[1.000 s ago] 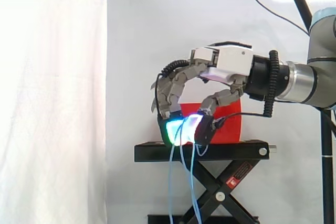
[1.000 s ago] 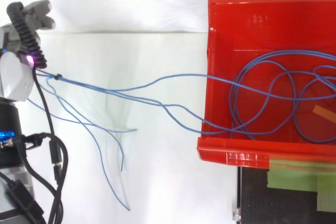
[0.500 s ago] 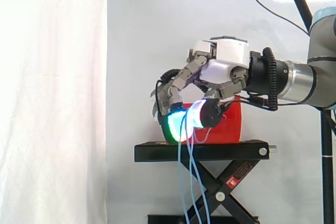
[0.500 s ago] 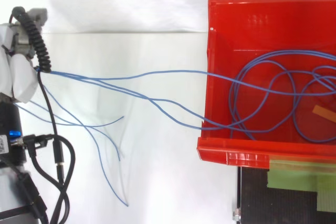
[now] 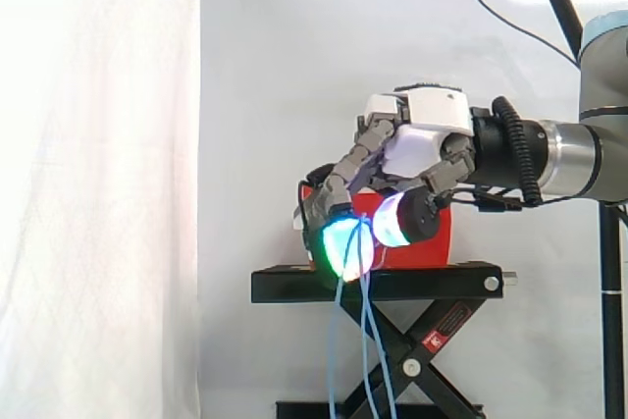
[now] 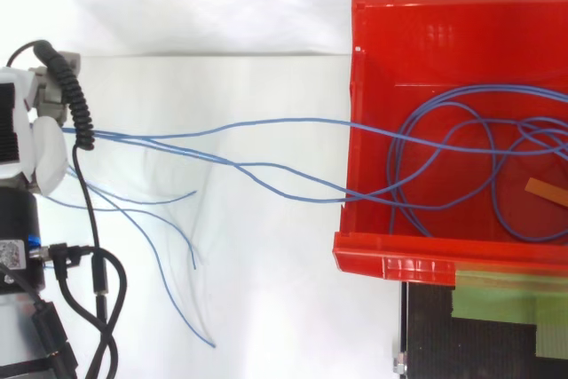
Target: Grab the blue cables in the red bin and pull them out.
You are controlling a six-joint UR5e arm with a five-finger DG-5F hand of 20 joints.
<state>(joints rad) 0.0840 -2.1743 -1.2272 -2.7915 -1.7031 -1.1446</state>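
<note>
The red bin [image 6: 426, 42] takes the right half of the top view, its open front edge facing the left of the frame. In the side view it sits on the black stand [image 5: 378, 284] at centre, partly behind the hand. The arm comes in level from the right edge of the side view. The hand [image 5: 422, 139] hangs in front of the bin with its palm turned down, and in the top view it sits at the far left edge, well apart from the bin.

The fingers are curled down and forward and the thumb is folded in beneath them. The glowing fingertips [image 5: 343, 242] are closed together on the blue cables [image 6: 266, 122], so the hand is clamped on them.

From that pinch the strands run almost straight across the top view, left to right. They pass over the bin's front lip and join several wide loops lying on the bin floor at the right edge. That line is the axis the pull turns on: the coils lie to the right of the hand, so, by my reading, carrying the hand further left along it should draw them over the lip.

Loose ends trail from the pinch toward the lower left of the top view. In the side view they hang straight down past the stand. A small tan strip [image 6: 543, 190] lies among the loops.
</note>
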